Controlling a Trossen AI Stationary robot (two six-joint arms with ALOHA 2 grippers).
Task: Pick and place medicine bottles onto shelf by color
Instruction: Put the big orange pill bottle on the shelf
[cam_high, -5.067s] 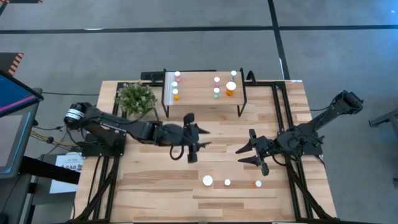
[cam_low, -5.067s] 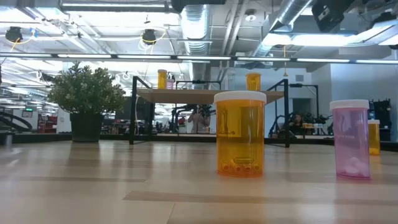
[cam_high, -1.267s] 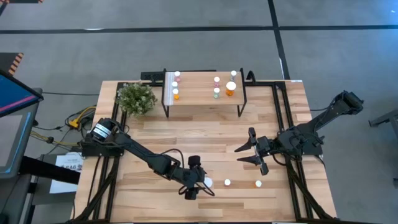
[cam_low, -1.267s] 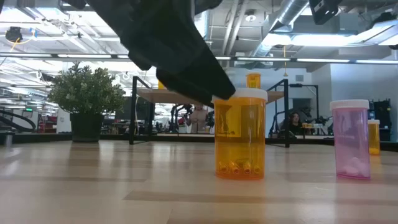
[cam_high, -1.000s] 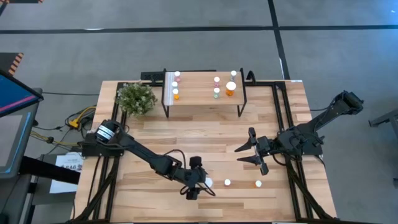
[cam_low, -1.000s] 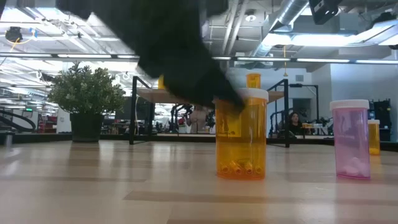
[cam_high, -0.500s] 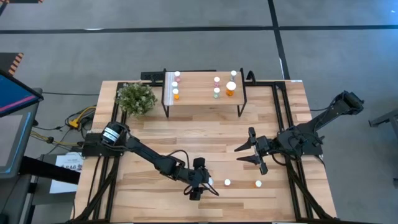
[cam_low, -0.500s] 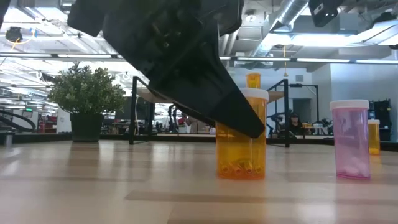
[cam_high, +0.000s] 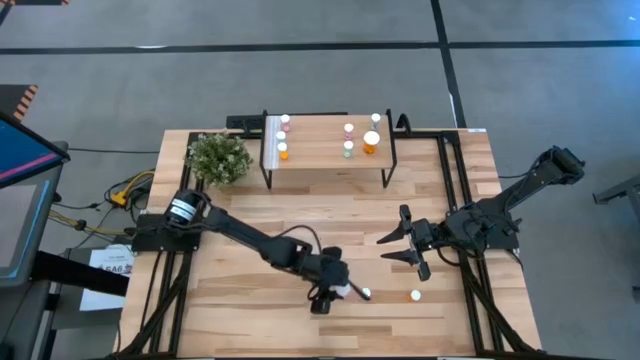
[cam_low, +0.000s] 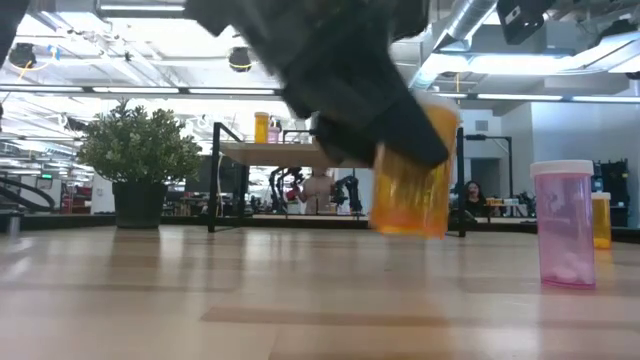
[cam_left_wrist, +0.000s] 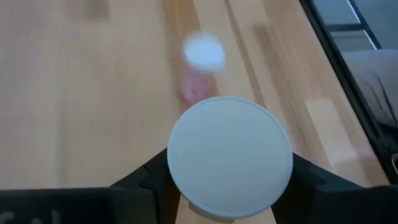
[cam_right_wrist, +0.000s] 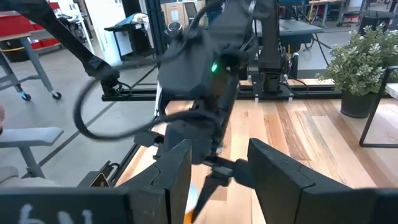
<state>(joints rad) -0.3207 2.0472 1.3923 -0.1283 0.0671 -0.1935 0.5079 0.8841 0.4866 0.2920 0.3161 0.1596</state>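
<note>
My left gripper (cam_high: 333, 290) is near the table's near edge, shut on a wide orange medicine bottle (cam_low: 412, 180) with a white cap (cam_left_wrist: 230, 155). Just to its right, a pink bottle (cam_high: 366, 294) and a small orange bottle (cam_high: 415, 296) stand on their bases. The pink bottle (cam_low: 566, 225) shows upright in the low view too. The shelf (cam_high: 320, 152) stands at the far edge on black legs, with several bottles on its board. My right gripper (cam_high: 400, 246) waits open at mid-table, right of centre. My left gripper pinches the wide orange bottle between its two fingers, just below the white cap (cam_left_wrist: 230, 155). One finger (cam_left_wrist: 149, 182) sits on each side of the bottle. The fingers come slanting down from above. The bottle (cam_low: 412, 180) is lifted clear of the table and tilted.
A potted plant (cam_high: 218, 157) stands at the far left beside the shelf. A black frame rail (cam_high: 455, 190) runs along the table's right side. Bare wood lies between the shelf and both grippers.
My left gripper has come down onto the wide orange bottle from the left and taken hold. Half a second ago the bottle stood on the table. Now it is lifted clear, tilted, and carried slightly toward the table's right and far side.
</note>
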